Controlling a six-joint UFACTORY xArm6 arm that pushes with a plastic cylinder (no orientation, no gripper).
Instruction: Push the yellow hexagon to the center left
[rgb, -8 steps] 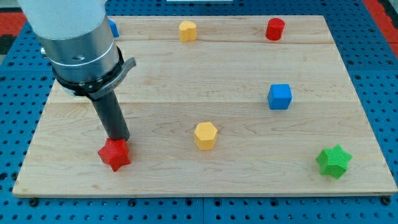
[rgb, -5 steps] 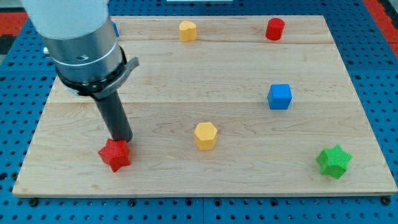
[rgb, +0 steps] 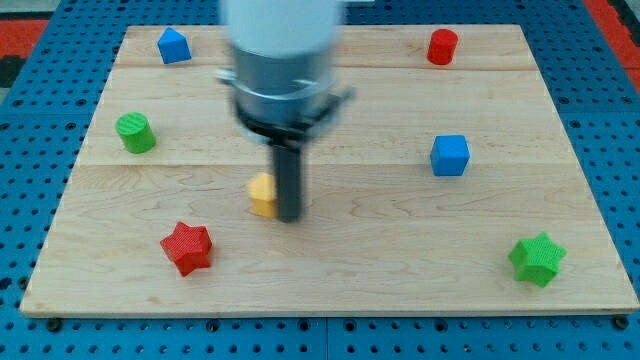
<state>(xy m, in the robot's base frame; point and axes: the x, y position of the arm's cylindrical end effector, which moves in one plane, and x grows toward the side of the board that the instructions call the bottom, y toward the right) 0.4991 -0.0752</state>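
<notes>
The yellow hexagon (rgb: 262, 194) lies on the wooden board (rgb: 400, 250), left of the middle, partly hidden by my rod. My tip (rgb: 289, 217) is right against the hexagon's right side; the arm is blurred by motion. The other yellow block seen earlier at the view's top is hidden behind the arm.
A red star (rgb: 187, 247) lies at the lower left. A green cylinder (rgb: 134, 132) sits at the left. A blue block (rgb: 174, 45) is at the top left, a red cylinder (rgb: 442, 46) at the top right, a blue cube (rgb: 450, 155) right of centre, a green star (rgb: 537, 259) at the lower right.
The arm has swung from beside the red star to the yellow hexagon's right side. The hexagon has slid left and slightly up. The green cylinder and blue block are now uncovered.
</notes>
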